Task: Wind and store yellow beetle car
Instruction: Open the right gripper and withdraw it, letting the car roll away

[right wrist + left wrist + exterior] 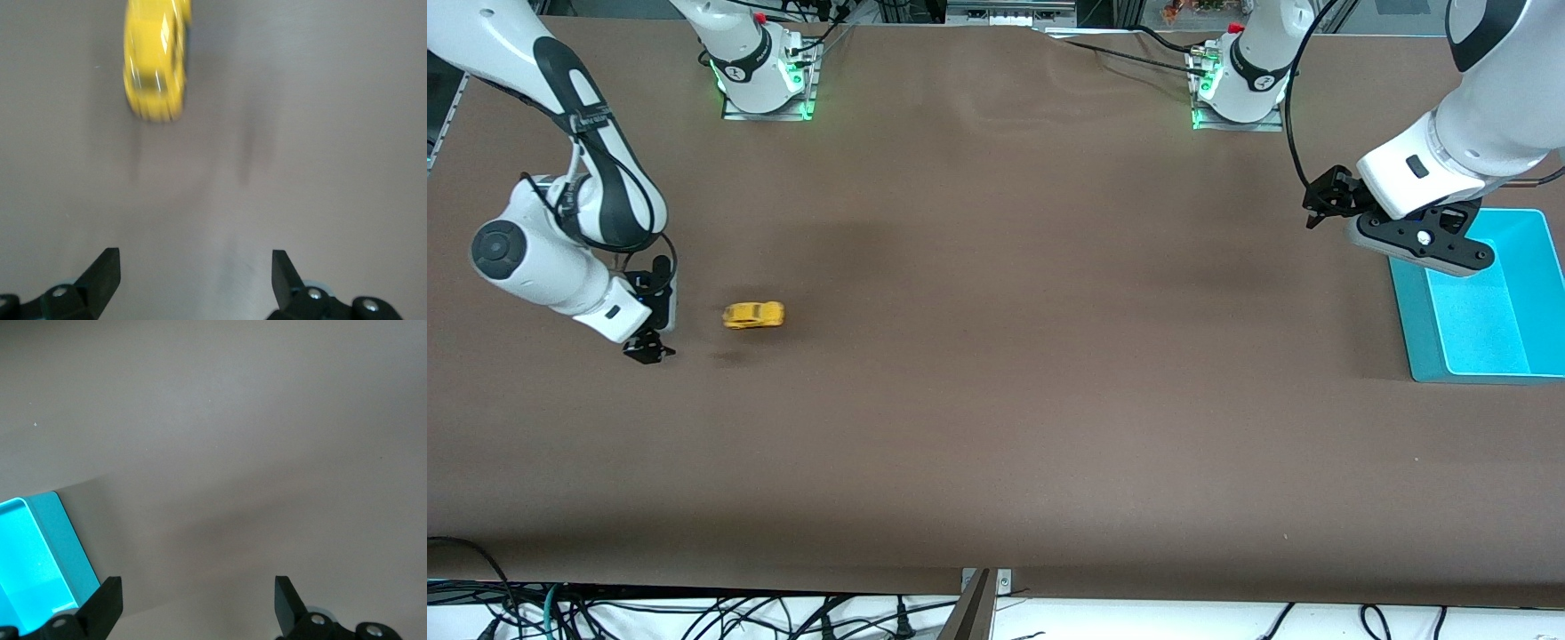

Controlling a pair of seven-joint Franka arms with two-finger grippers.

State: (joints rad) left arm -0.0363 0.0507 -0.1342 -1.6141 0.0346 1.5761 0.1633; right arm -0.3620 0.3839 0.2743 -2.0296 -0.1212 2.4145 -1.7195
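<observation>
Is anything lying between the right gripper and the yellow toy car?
Nothing: only bare brown table separates the open right gripper from the yellow car, seen in the front and right wrist views.

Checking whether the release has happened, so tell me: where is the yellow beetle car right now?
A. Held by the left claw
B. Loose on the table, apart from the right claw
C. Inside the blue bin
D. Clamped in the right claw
B: the yellow beetle car sits on the table clear of the open right claw; the left claw, also open, is empty near the blue bin.
</observation>
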